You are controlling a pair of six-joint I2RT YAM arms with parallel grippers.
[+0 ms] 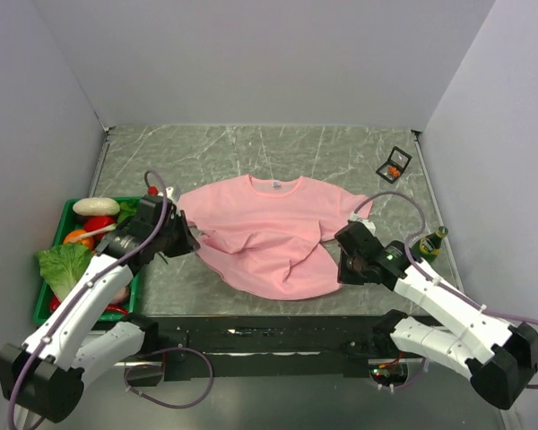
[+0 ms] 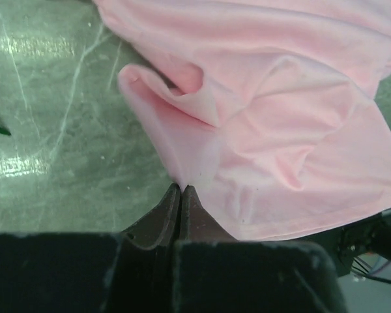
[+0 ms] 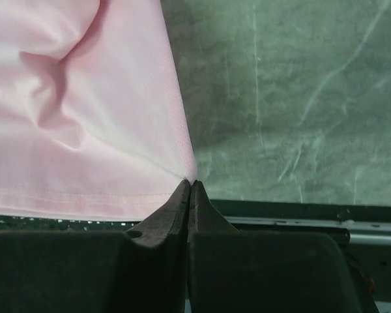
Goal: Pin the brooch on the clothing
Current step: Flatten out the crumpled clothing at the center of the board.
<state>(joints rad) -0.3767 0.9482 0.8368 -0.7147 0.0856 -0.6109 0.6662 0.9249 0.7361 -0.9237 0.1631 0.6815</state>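
Note:
The clothing (image 1: 271,233), a light pink T-shirt with a white neck label, lies rumpled in the middle of the marble table. My left gripper (image 1: 190,240) is shut on a fold at the shirt's left edge (image 2: 182,188). The pink fabric (image 2: 280,117) bunches up beyond its tips. At the shirt's right lower hem my right gripper (image 1: 341,264) is shut on the corner of the fabric (image 3: 191,182). The brooch (image 1: 393,168), a tiny orange-red speck, sits in a small open black case (image 1: 400,159) at the far right, well away from both grippers.
A green basket (image 1: 68,208) of toy vegetables and fruit stands at the left, beside the left arm. A small green bottle (image 1: 430,244) stands by the right wall, close to the right arm. Grey walls enclose the table on three sides.

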